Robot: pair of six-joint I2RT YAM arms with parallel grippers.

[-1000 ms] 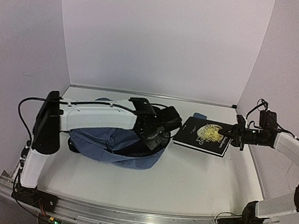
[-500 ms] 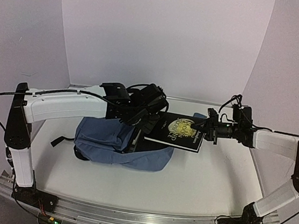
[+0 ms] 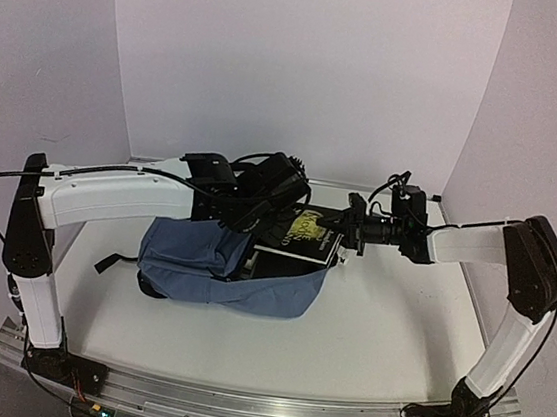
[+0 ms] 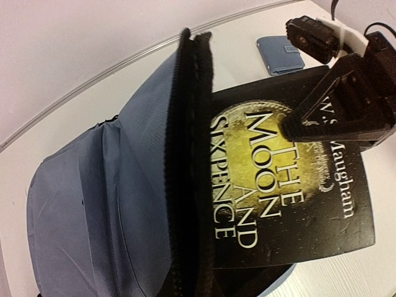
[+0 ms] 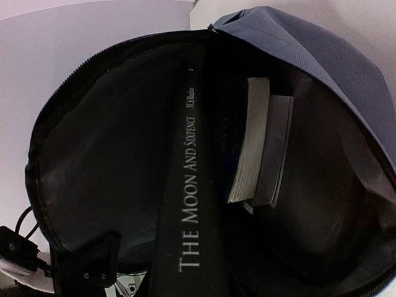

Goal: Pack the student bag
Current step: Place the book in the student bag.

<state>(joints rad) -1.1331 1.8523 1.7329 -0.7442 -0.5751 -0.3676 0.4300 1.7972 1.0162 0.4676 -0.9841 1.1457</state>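
Black book part-way into student bag mouth.
Bag lies left-centre, mouth facing right; left gripper pinched shut on its zip rim; right gripper clamps book, long axis pointing left into opening.

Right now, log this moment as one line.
left gripper: shut on student bag rim | right gripper: shut on black book, partly inside | packed: other books

Backpack mouth gaping, dark lining. Black book spine-up in opening, title legible. Two other books inside, right of it.
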